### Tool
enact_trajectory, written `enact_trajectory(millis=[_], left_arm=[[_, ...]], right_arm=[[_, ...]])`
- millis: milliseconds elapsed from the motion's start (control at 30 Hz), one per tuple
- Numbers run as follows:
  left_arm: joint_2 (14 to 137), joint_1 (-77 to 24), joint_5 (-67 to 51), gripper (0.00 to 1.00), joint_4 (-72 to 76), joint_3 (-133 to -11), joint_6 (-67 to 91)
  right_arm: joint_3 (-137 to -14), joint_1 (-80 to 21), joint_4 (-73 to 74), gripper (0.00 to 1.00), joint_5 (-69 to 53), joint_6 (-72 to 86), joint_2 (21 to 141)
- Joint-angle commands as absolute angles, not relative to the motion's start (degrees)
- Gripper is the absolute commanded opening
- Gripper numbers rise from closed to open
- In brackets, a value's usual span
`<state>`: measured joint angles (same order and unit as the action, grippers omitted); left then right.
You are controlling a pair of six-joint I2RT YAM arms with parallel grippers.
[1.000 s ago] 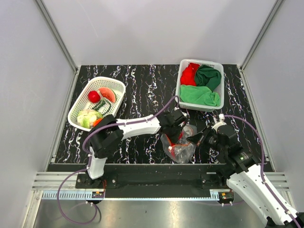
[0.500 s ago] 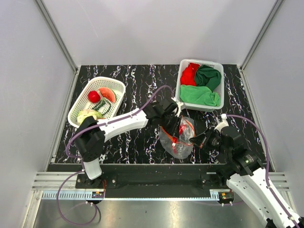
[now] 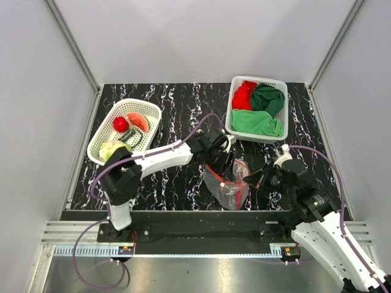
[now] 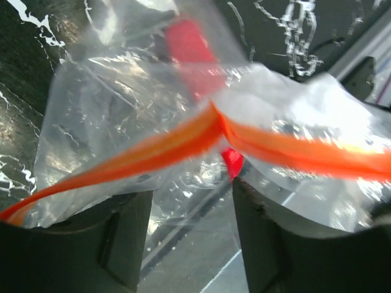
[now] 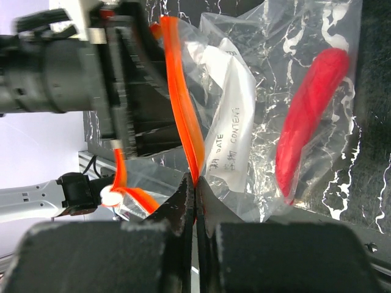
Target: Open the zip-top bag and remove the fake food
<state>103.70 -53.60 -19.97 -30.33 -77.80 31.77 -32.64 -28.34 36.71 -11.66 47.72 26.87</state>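
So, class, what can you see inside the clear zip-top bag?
Inside the zip-top bag is one long red fake food piece, seen through the plastic. Its white label panel and crinkles hide whatever else is there.

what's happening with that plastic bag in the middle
Two arms are working on the zip-top bag near the front of the table. The right claw is shut on its orange zip strip, while the left claw stands open at the bag's mouth, the strip just ahead of it. A long red piece of fake food is inside the bag; other pieces lie in the white basket on the left.
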Motion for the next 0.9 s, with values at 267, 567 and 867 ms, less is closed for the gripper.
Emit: enact_trajectory(millis=[267,567,867], left_arm=[[108.2,-54.8,-20.8,0.32,-16.8,-76.2,36.1],[102.1,-55.1,-9.9,0.25,-19.7,-73.9,39.3],[87.9,-54.2,6.4,0.45,-38.2,-78.0,35.2]], right_arm=[[-34.6,-28.5,36.3,0.0,-12.7,48.1,26.9],[-35.5,-28.5,29.8,0.0,-17.7,48.0,30.2],[-34.3,-28.6,1.8,0.0,-30.4,54.8,40.8]])
